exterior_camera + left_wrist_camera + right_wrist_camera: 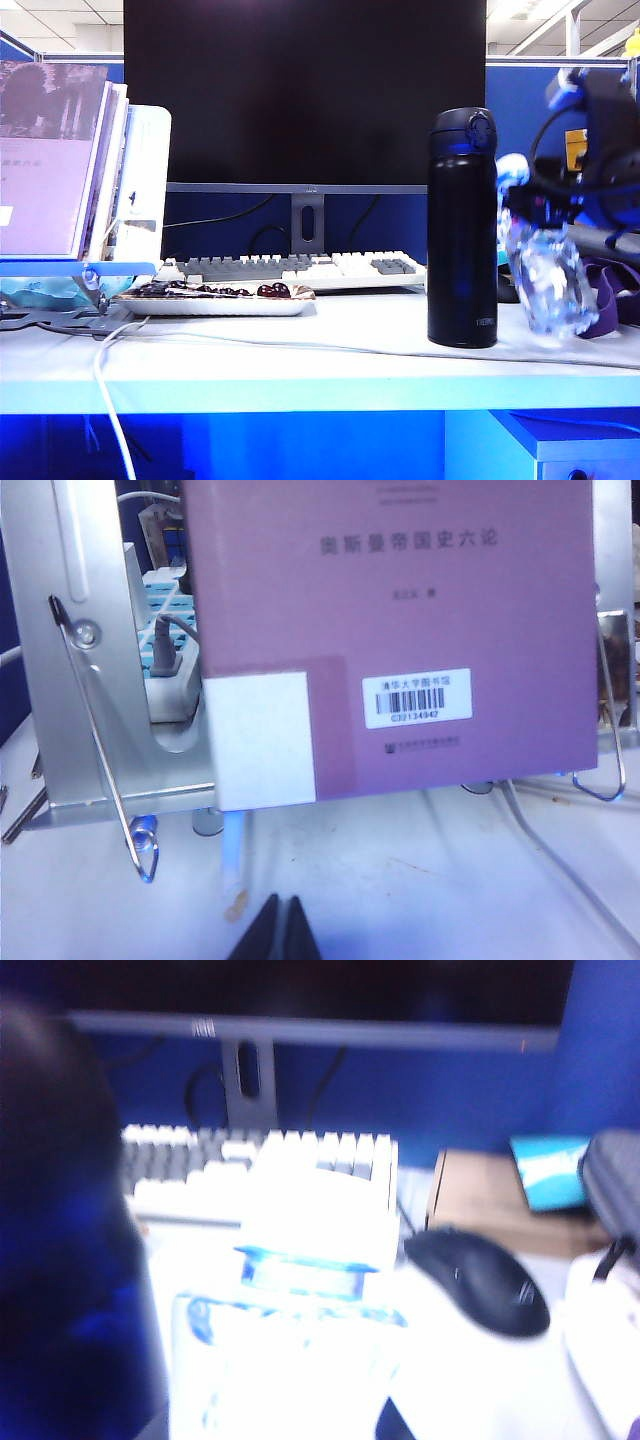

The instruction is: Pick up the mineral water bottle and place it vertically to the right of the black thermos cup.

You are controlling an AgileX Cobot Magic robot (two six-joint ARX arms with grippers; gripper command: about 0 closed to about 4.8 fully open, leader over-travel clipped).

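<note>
The black thermos cup (462, 230) stands upright on the white desk, right of centre. Just to its right the clear mineral water bottle (548, 275) hangs tilted, its base close to the desk. My right gripper (535, 205) is shut on it from the side. In the blurred right wrist view the mineral water bottle (300, 1360), white cap away from the camera, fills the foreground. There the thermos cup (60, 1260) is a dark mass beside it. My left gripper (281, 930) is shut and empty, low over the desk in front of a book stand, far from both.
A keyboard (300, 268) and a monitor stand (307, 222) lie behind. A tray of dark items (215, 297) and a stand holding a purple book (400, 630) are at the left. A black mouse (480, 1282) sits beyond the bottle. A cable (330, 345) crosses the desk.
</note>
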